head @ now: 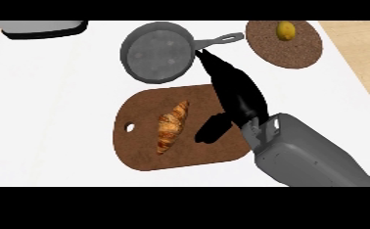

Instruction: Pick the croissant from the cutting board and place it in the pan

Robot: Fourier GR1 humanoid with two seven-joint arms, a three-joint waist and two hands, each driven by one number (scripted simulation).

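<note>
Golden-brown croissant not yet gripped on brown oval cutting board — right hand splayed open beside it; grey round pan handle could be knocked en route.

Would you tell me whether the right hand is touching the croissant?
Apart: the head view shows bare board between the right hand and the croissant.

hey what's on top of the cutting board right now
The croissant lies on the cutting board. The right hand covers the board's right edge, hiding whatever is beneath.
</note>
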